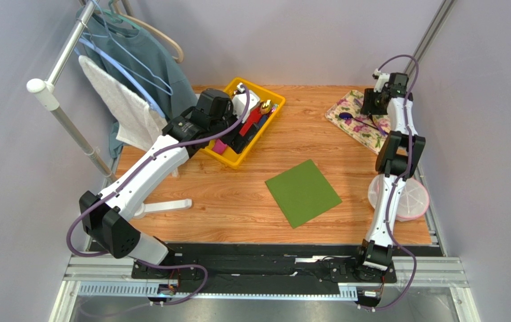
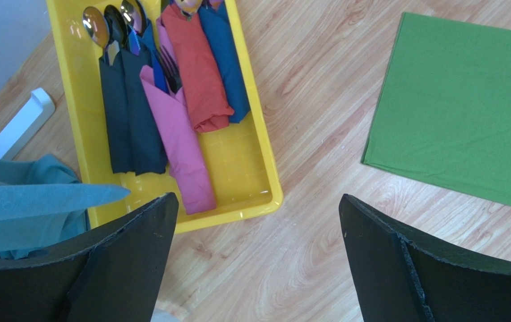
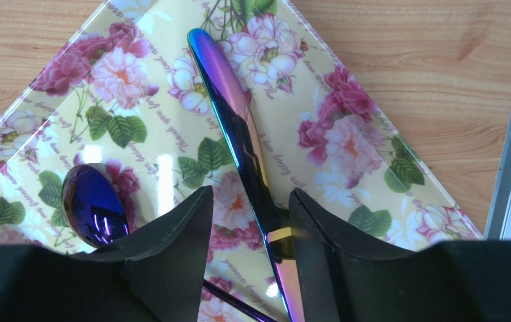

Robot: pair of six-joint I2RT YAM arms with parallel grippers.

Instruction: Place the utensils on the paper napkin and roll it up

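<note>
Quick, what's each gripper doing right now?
Left gripper: open wide, holding nothing.
Right gripper: partly open, straddling the slim iridescent purple-blue metal utensil on the cream floral-print mat, not yet clamped.

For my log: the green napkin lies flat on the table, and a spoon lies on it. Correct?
Not quite. The napkin lies flat on the table, but it is bare, as the top view shows; the spoon lies on the floral mat.

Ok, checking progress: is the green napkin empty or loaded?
Empty: the napkin lies flat, its whole green face bare in the top view.
</note>
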